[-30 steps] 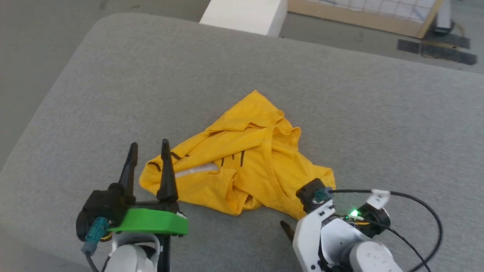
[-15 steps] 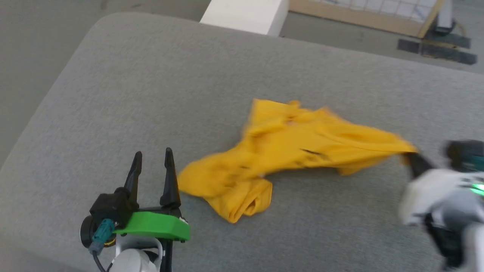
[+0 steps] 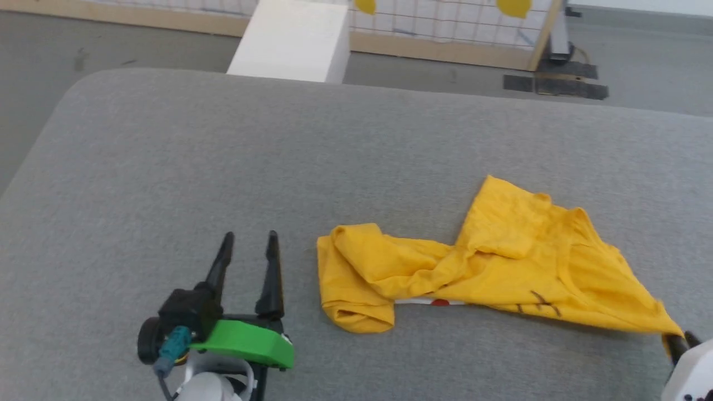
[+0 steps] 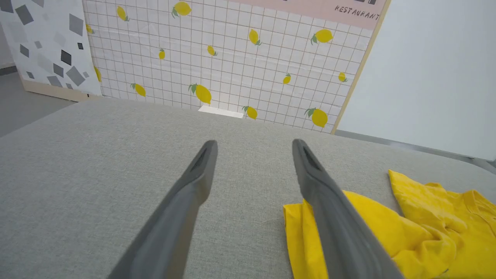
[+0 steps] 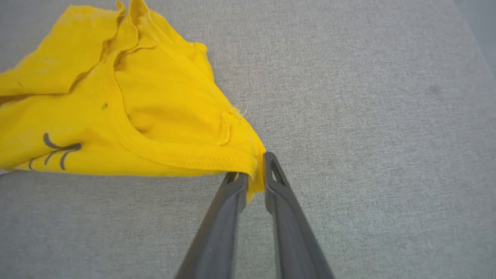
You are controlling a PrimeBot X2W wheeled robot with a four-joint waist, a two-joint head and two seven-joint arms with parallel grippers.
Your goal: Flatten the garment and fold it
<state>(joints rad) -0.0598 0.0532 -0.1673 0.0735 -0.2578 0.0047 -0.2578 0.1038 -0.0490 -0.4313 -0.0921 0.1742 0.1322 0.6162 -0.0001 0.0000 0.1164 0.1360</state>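
Observation:
The yellow T-shirt point(image 3: 501, 267) lies crumpled and stretched out across the grey cushion point(image 3: 223, 167), with black stripes, a white patch and a red dot showing at its near edge. My right gripper point(image 5: 254, 170) is shut on a corner of the shirt point(image 5: 155, 116), and its tips show at the lower right of the head view point(image 3: 677, 342). My left gripper point(image 3: 248, 248) stands open above bare cushion, just left of the shirt's bunched left end. In the left wrist view the open gripper point(image 4: 254, 145) has the shirt point(image 4: 407, 228) beside its right finger.
A white box point(image 3: 289, 39) stands on the floor past the cushion's far edge. Behind it is a lemon-patterned tiled panel point(image 4: 232, 58) in a wooden frame. The cushion's left edge drops to grey floor point(image 3: 28, 83).
My right gripper has dragged the shirt's corner to the right and toward me, stretching the heap out. The camera has shifted too. My left gripper stays open in much the same spot.

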